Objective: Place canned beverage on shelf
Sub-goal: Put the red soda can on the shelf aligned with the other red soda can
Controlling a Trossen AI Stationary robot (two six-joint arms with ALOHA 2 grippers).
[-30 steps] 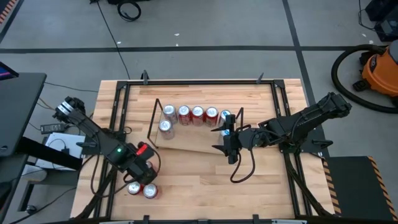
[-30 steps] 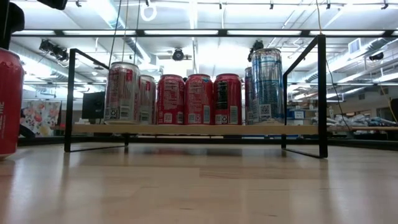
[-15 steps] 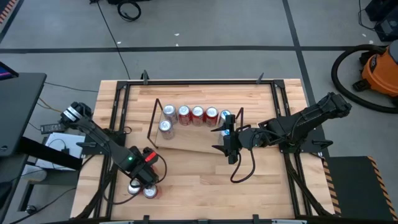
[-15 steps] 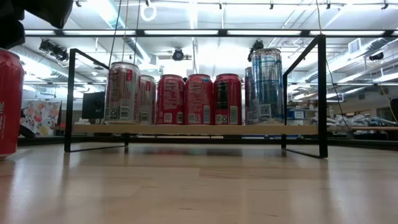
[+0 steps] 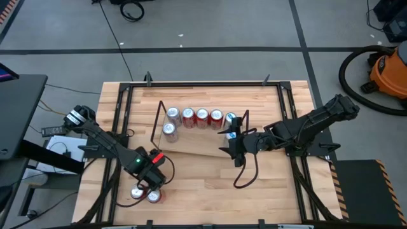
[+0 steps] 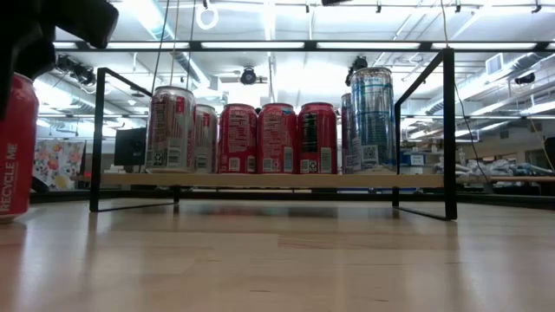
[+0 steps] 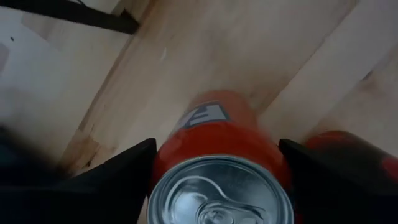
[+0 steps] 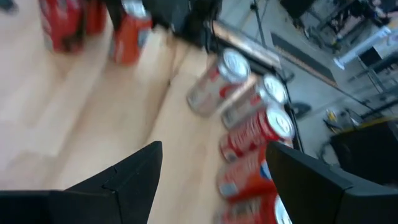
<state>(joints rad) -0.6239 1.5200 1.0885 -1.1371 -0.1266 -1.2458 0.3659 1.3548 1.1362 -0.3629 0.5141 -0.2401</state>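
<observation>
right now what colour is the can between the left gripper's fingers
Red body with a silver top, clearest in the left wrist view.

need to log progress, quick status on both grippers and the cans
Left gripper straddling a red can near the table's front-left, fingers not clamped. Right gripper empty beside the shelf. Seven cans already shelved. Nothing in the way.

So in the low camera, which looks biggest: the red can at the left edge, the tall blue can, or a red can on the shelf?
1. Red can at the left edge, probably only because it is nearest the camera.
2. Tall blue can.
3. Red can on the shelf.
</observation>
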